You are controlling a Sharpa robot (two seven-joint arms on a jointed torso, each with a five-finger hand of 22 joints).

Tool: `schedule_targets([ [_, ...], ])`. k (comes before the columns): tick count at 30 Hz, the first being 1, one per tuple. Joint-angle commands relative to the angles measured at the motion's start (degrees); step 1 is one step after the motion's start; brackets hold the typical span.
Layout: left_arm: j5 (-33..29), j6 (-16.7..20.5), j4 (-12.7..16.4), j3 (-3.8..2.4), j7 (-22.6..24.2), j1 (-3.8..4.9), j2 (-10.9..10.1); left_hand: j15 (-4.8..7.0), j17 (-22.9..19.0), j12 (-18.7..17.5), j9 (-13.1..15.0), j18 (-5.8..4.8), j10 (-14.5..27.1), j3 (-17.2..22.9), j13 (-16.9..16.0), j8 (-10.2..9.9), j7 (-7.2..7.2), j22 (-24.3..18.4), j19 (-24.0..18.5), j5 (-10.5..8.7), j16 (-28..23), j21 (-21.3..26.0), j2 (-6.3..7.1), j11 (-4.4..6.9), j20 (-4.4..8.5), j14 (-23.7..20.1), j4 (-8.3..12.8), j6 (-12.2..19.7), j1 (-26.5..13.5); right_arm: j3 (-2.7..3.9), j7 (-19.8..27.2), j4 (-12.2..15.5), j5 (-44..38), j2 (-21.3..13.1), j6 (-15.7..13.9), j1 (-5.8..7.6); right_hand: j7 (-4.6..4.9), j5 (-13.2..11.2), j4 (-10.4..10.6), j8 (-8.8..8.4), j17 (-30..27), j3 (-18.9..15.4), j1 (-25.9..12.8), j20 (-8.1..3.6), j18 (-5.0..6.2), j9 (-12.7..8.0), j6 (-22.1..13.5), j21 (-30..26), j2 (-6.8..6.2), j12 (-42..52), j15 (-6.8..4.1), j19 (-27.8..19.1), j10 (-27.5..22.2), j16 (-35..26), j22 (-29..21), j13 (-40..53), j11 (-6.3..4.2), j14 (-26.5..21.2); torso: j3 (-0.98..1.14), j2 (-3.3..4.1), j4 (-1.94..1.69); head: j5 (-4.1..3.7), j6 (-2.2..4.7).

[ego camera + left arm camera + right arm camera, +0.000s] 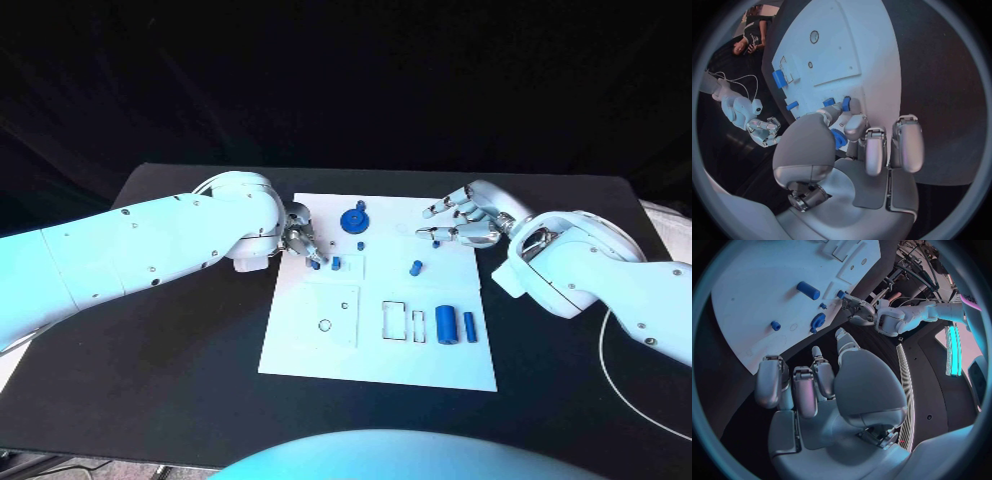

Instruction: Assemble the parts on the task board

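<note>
Left hand (296,240) pinching a blue peg (315,264) at the board's (378,355) far-left edge; could slip if tilted. Right hand (459,224) hovering far right, fingers loose, holding nothing.

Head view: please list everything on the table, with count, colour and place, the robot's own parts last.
Table: one, black, under everything.
Task board: one, white, mid-table.
Round part: one, blue, board's far edge.
Cylinders: two, blue, side by side, board's right near area.
Small parts: about five, blue, mid-board; one at the left fingertips.
Left hand: silver, at the board's left edge, touching that part.
Right hand: silver, over the board's far right corner, holding nothing.
</note>
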State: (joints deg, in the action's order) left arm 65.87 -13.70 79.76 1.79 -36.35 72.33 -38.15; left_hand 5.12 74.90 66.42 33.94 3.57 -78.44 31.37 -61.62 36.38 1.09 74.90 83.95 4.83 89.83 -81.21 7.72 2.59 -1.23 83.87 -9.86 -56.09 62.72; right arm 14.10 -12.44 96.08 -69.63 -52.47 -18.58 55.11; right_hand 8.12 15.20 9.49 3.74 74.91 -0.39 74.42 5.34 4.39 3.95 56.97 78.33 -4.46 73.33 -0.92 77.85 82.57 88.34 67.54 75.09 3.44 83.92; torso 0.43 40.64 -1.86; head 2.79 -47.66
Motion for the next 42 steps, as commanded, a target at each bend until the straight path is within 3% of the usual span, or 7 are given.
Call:
schedule_targets([
  [1,-0.15,-0.60,0.05,0.25,-0.45,-0.37,0.22,0.44,15.10,0.26,0.01,-1.00,-0.44,-0.57,-0.12,0.18,-0.06,5.97,1.42,0.37,0.17,-0.37,0.07,0.13,0.34,6.13,-0.06,-0.47,-0.63,0.00,0.40,0.02,-0.08,0.06,0.60,-0.08,0.04,0.28,0.45,0.20,12.02,-0.01,-0.05,-0.10,0.39,0.08,0.32,-0.25,0.47,0.15,0.01,-0.29,-0.15,0.20,0.05,3.56,-0.23,5.42,0.01,0.01,0.00,-0.05,-0.04],
  [6,0.13,-0.66,-0.07,0.24,-0.52,-0.37,0.27,0.49,15.10,0.36,-0.12,-1.03,-0.59,-1.42,-0.25,0.14,-0.10,6.12,1.51,0.32,0.17,-0.48,0.42,0.17,0.39,6.13,-0.47,-0.77,-1.55,0.00,0.42,0.00,-0.06,0.05,0.58,-0.10,0.04,0.29,0.47,0.20,11.70,-0.03,-0.05,-0.10,0.39,0.08,0.32,-0.25,0.48,0.15,0.00,-0.28,-0.15,0.04,0.04,3.56,-0.23,5.35,-0.01,0.02,0.03,-0.07,-0.07],
  [8,0.22,-0.64,-0.20,0.23,-0.56,-0.37,0.31,0.50,15.10,0.43,-0.24,-1.06,-0.69,-2.47,-0.35,0.10,-0.12,6.24,1.56,0.30,0.17,-0.55,0.79,0.18,0.40,6.13,-0.95,-1.03,-2.43,0.00,0.43,0.00,-0.03,0.04,0.58,-0.11,0.02,0.44,0.96,0.18,5.40,-0.61,0.22,-0.16,0.39,0.08,0.30,-0.37,0.64,0.10,-0.09,-0.23,-0.18,-3.34,-0.05,3.47,-0.29,3.77,-0.02,0.00,0.02,-0.09,-0.09],
  [15,0.41,-0.60,-0.61,0.21,-0.64,-0.37,0.29,0.52,15.10,0.63,-0.54,-1.12,-0.99,-5.87,-0.66,0.02,-0.15,6.51,1.69,0.27,0.17,-0.70,1.11,0.20,0.44,6.13,-2.31,-1.68,-4.16,0.00,0.45,-0.03,0.02,0.02,0.59,-0.12,-0.01,0.43,1.04,0.18,4.96,-0.75,0.31,-0.19,0.41,0.08,0.29,-0.41,0.63,0.09,-0.10,-0.24,-0.19,-3.65,-0.09,3.45,-0.29,3.65,-0.06,-0.04,-0.01,-0.12,-0.13],
  [21,0.45,0.39,-0.53,0.15,-0.57,-0.37,0.04,0.47,15.10,0.42,-0.83,-1.08,-0.99,-12.69,-0.57,-0.15,-0.20,6.51,1.65,0.09,0.17,-0.55,2.15,0.14,0.49,6.13,-4.55,-1.99,-6.40,0.00,0.42,-0.03,0.05,0.00,0.55,-0.13,-0.01,0.45,1.16,0.17,4.87,-0.85,0.31,-0.20,0.41,0.07,0.28,-0.44,0.69,0.03,-0.11,-0.24,-0.22,-3.74,-0.12,3.39,-0.29,3.63,-0.05,-0.03,-0.03,-0.15,-0.07],
  [38,-2.59,9.97,2.24,-0.62,1.17,-0.31,-2.77,0.55,15.10,-0.86,-1.23,-0.80,-0.33,-19.54,0.55,-0.53,-0.06,5.64,1.18,0.41,0.17,0.61,-1.25,0.15,0.52,6.13,-6.12,-1.60,-3.24,0.00,0.42,-0.18,0.07,0.02,0.60,-0.28,0.00,0.49,1.27,0.16,4.86,-0.91,0.30,-0.21,0.42,0.07,0.25,-0.47,0.76,0.05,-0.12,-0.25,-0.22,-3.78,-0.17,3.40,-0.30,3.63,-0.08,-0.05,-0.05,-0.44,0.16],
  [42,-6.08,13.81,2.56,-0.75,5.13,-0.23,-3.44,0.14,15.10,-6.44,-1.50,0.22,3.37,-20.16,6.46,-1.21,0.74,1.94,-0.93,0.53,0.17,4.63,-2.73,-0.53,0.20,6.13,-6.02,0.45,-0.43,-0.01,0.40,-0.17,0.08,-0.03,0.60,-0.29,0.00,0.49,1.27,0.16,4.86,-0.91,0.30,-0.21,0.42,0.07,0.25,-0.47,0.76,0.05,-0.12,-0.25,-0.22,-3.78,-0.17,3.40,-0.30,3.63,-0.02,-0.03,-0.09,-0.39,0.17],
])
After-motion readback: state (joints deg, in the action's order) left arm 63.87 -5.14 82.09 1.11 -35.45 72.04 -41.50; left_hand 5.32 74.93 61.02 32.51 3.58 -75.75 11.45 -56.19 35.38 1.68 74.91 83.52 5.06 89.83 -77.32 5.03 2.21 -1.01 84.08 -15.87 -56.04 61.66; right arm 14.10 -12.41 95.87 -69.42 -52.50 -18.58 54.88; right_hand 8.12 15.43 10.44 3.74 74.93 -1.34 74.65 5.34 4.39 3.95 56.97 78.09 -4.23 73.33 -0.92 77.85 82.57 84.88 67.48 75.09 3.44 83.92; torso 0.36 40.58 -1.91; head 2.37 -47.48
